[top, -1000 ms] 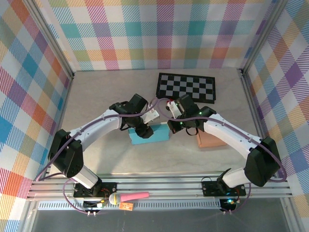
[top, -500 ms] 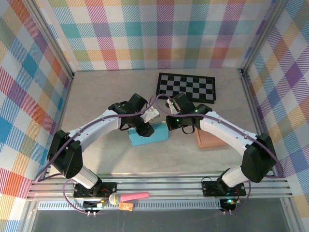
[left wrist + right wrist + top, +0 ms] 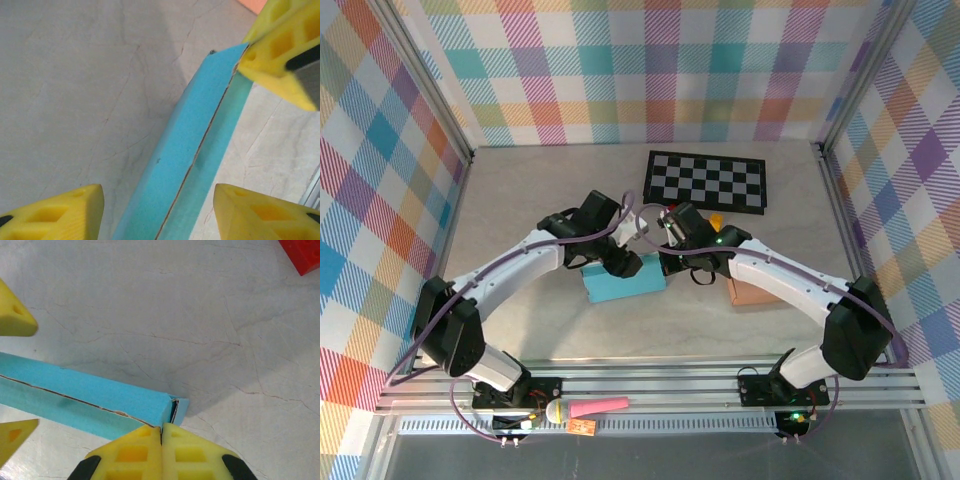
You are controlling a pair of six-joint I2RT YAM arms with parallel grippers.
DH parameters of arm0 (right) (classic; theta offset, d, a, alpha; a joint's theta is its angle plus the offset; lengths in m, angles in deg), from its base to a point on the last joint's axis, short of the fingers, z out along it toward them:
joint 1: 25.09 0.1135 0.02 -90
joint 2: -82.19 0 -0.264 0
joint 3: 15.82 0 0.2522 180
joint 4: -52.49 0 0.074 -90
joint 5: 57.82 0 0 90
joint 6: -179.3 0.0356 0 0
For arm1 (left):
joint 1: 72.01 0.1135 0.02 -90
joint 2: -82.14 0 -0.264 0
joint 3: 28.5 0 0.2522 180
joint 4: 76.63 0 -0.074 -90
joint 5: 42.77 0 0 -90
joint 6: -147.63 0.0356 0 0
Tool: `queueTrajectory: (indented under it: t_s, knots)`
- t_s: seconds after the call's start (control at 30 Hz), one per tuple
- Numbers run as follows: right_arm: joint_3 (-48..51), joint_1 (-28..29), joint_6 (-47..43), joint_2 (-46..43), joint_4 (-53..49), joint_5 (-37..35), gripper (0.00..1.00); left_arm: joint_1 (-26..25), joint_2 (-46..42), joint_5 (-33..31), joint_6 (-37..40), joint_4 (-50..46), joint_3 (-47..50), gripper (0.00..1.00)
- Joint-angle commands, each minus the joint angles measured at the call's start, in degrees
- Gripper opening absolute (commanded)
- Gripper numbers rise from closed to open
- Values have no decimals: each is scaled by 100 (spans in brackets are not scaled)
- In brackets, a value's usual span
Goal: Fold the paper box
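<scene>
Two grippers meet at the blue box (image 3: 623, 283), which stands on edge on the table (image 3: 520, 200) with the checkerboard (image 3: 707, 181) just beyond it. Left gripper (image 3: 160, 210) hangs over the box with jaws released — one finger on either side of its long top seam, neither touching. Right gripper (image 3: 161, 432) is clenched, fingers pressed together, its tips against the box's right end corner — beside a small flap.

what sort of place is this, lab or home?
Probably a lab test cell: plaid walls on a metal frame, a mounting rail at the table edge, a checkerboard lying flat.
</scene>
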Motion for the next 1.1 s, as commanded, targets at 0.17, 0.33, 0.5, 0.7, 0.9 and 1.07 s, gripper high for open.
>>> queueTrajectory:
  t_s: [0.17, 0.33, 0.5, 0.7, 0.9, 1.07]
  knots:
    - [128, 149, -30, -5, -280, -154, 0, 177, -887, -415, -895, 449, 299, 61]
    - [-28, 159, 55, 35, -464, -264, 0, 381, -1469, -1693, -2498, -345, 92, 46]
    - [-102, 159, 117, 70, -551, -266, 0, 402, -1786, -2161, -3514, -2003, 64, 39]
    - [-228, 159, 165, 176, -683, -252, 0, 402, -2187, -2018, -3782, -2683, 340, 39]
    - [-259, 159, 192, 230, -716, -225, 0, 402, -1965, -1783, -3600, -2640, 328, 37]
    - [-289, 159, 172, 232, -737, -212, 0, 402, -1618, -1746, -3465, -2617, 171, 35]
